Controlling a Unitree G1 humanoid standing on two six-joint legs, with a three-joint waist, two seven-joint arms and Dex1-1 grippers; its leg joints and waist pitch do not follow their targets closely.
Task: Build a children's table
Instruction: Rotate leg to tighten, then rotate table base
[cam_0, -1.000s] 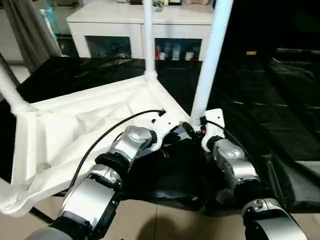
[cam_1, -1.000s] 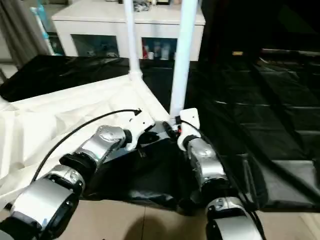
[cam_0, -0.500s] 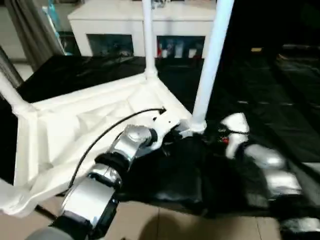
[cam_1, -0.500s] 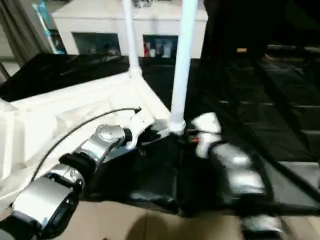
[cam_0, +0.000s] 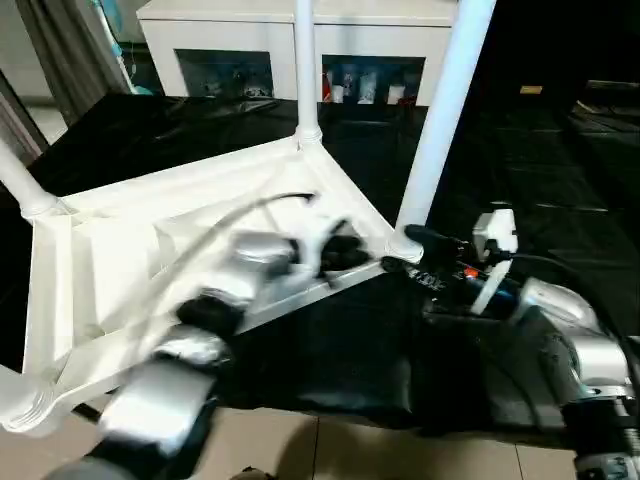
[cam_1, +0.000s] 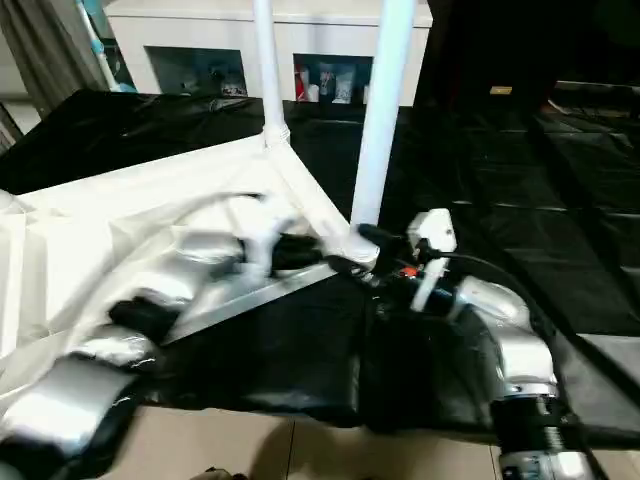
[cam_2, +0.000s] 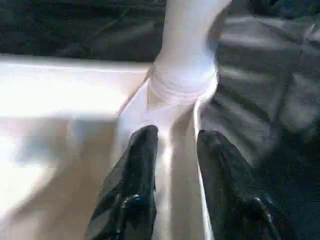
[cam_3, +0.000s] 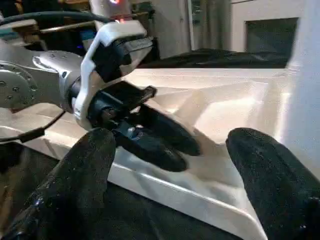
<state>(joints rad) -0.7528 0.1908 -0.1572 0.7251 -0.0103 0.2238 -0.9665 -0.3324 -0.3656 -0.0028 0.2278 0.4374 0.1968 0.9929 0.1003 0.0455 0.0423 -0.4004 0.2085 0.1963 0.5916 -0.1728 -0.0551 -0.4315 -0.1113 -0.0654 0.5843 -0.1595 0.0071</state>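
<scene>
Smooth white plastic table top (cam_0: 120, 250) and leg (cam_0: 440, 120) on crinkled glossy black sheet (cam_0: 540, 170); brushed silver metal forearm (cam_0: 575, 335)

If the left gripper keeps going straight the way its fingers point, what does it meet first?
Most likely the base of the near-corner leg where it sits in the tabletop's corner socket. In the left wrist view the left gripper points straight at that joint, its open fingers straddling the rib that leads to it. The gap is hard to judge.
</scene>
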